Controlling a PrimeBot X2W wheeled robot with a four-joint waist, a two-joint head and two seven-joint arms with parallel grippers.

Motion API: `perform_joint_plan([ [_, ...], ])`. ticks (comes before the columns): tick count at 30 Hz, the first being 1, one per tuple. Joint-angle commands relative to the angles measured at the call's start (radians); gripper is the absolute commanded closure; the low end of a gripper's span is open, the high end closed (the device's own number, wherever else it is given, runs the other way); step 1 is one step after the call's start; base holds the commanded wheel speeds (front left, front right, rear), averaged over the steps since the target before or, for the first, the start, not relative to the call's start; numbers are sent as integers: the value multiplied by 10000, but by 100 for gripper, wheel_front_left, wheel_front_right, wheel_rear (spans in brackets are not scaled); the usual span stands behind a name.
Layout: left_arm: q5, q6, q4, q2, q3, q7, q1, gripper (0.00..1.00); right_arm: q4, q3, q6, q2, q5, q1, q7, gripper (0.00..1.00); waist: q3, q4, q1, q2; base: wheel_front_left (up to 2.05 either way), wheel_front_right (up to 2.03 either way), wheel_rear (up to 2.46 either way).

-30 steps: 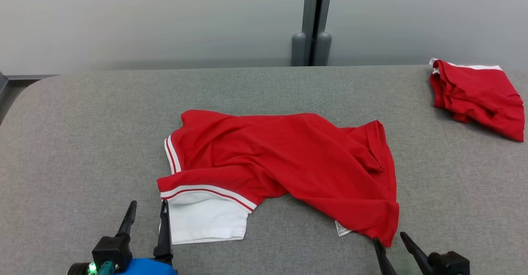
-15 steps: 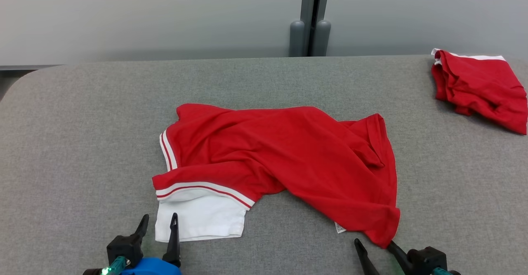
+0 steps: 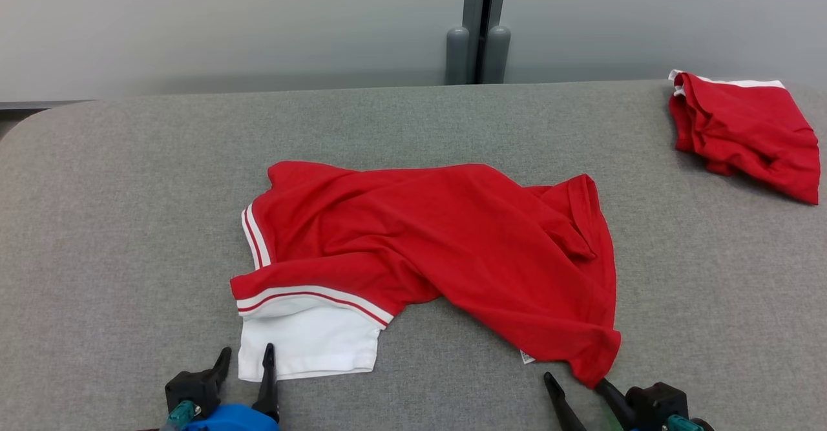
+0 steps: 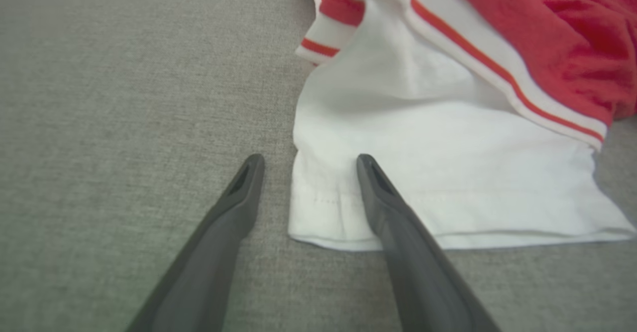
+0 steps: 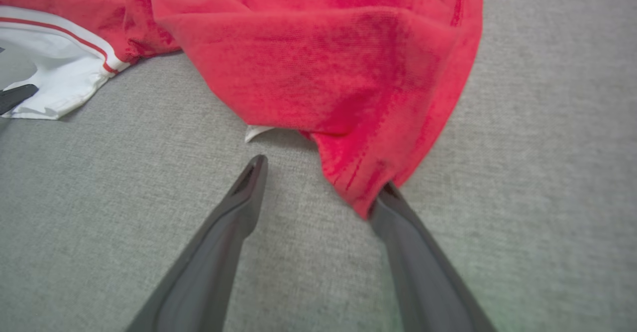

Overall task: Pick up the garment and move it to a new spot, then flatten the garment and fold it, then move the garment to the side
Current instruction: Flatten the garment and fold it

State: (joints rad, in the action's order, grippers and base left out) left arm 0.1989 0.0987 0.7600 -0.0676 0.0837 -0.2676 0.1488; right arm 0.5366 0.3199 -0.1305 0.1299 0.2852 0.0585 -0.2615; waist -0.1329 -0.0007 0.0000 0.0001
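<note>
The crumpled red-and-white knit shirt (image 3: 439, 250) lay on the grey fabric table (image 3: 97, 224), the left end effector (image 3: 247, 349) spread astride its white sleeve hem, the right end effector (image 3: 572, 379) spread at its red corner.

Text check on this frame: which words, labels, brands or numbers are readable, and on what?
No readable text anywhere.
Small white tag under the crumpled red garment with white striped trim: too small and blurred to read.
Second red garment, grey fabric tabletop: no print visible.
</note>
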Motion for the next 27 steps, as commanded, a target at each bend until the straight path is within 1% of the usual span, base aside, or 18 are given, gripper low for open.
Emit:
perform_joint_plan([
  [1, 119, 75, 447, 35, 101, 89, 33, 0, 170, 158, -7, 8, 85, 77, 19, 100, 20, -13, 0, -1, 0, 0, 0],
  [2, 156, 116, 650, 50, 152, 99, 69, 63, 187, 206, -7, 26, 113, 101, 17, 100, 40, -9, 0, -1, 0, 0, 0],
  [3, 212, 161, 811, 65, 200, 113, 121, 99, 200, 251, -7, 50, 164, 107, 8, 100, 69, -6, 0, -1, 0, 0, 0],
  [9, 488, 259, 538, 111, 272, 55, 207, 100, -235, 704, -6, 306, 311, -71, -32, 100, 294, 48, 0, -1, 0, 0, 0],
  [13, 576, 294, -138, 121, 227, 36, 93, 100, -964, 1128, -6, 594, 436, -293, -40, 100, 422, 54, 0, -1, 0, 0, 0],
  [16, 629, 322, -767, 77, 122, 36, -22, 100, -1627, 1240, -6, 788, 562, -353, -42, 100, 489, 46, 0, -1, 0, 0, 0],
  [24, 548, 337, -2320, -153, 110, 36, -57, 100, -3037, 935, -6, 1135, 708, -166, 58, 100, 559, 11, 0, -1, 0, 0, 0],
  [27, 646, 340, -2876, -123, 145, 36, 118, 100, -3528, 779, -6, 1284, 773, 17, 226, 100, 533, -3, 0, -1, 0, 0, 0],
])
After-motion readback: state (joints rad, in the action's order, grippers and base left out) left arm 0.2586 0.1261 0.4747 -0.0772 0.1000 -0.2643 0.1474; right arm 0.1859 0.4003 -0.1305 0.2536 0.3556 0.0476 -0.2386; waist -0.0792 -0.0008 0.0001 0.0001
